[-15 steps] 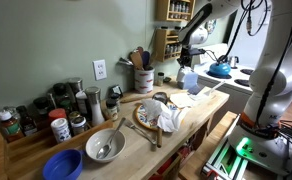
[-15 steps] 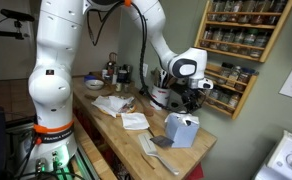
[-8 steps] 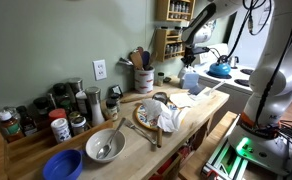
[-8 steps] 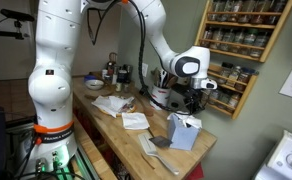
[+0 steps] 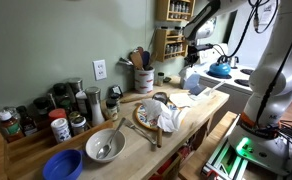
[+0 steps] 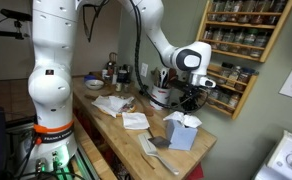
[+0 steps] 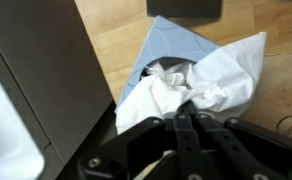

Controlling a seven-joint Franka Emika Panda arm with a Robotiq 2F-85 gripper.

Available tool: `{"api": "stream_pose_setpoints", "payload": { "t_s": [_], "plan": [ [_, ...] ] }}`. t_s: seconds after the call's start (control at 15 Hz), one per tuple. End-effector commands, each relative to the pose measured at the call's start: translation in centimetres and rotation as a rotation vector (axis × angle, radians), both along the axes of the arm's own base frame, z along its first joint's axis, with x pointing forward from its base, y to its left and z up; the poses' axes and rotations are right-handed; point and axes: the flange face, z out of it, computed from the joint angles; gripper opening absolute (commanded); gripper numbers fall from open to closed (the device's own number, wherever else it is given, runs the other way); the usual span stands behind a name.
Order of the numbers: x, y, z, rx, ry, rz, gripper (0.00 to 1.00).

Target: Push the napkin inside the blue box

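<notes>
The light-blue box (image 7: 176,42) stands on the wooden counter, near its end in both exterior views (image 5: 191,83) (image 6: 182,135). The white napkin (image 7: 211,80) lies crumpled in the box's open top, bulging out and spilling over one side, and shows as a white tuft in an exterior view (image 6: 187,120). My gripper (image 7: 186,116) is shut, its two fingers pressed together right above the napkin, with a bit of it pinched between them. In both exterior views the gripper (image 5: 190,58) (image 6: 190,100) hangs a little above the box.
A utensil crock (image 5: 143,78) stands at the wall. A plate with a white cloth (image 5: 158,113), a white bowl with a spoon (image 5: 104,146) and a dark blue bowl (image 5: 62,165) lie along the counter. A spice rack (image 6: 241,50) hangs behind the box. A blue kettle (image 5: 219,68) stands beyond.
The shut gripper has risen a little from the box top. The napkin stays bunched in the box's opening.
</notes>
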Motion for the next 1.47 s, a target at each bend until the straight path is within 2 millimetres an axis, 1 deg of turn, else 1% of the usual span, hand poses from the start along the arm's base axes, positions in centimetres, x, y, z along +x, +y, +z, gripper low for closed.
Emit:
{"api": "stream_pose_setpoints", "payload": {
  "t_s": [0.0, 0.27, 0.6, 0.73, 1.0, 1.4],
  "plan": [
    [-0.6, 0.6, 0.0, 0.013, 0.054, 0.019, 0.04],
    [0.1, 1.5, -1.4, 0.048, 0.091, 0.05, 0.04],
    [0.8, 2.6, -3.7, 0.078, 0.145, 0.072, 0.04],
    [1.1, 2.6, -4.6, 0.076, 0.147, 0.065, 0.03],
    [1.9, 2.1, -5.6, 0.061, 0.138, 0.045, 0.02],
    [2.8, 1.8, -7.6, 0.057, 0.139, 0.029, 0.02]
  ]
}}
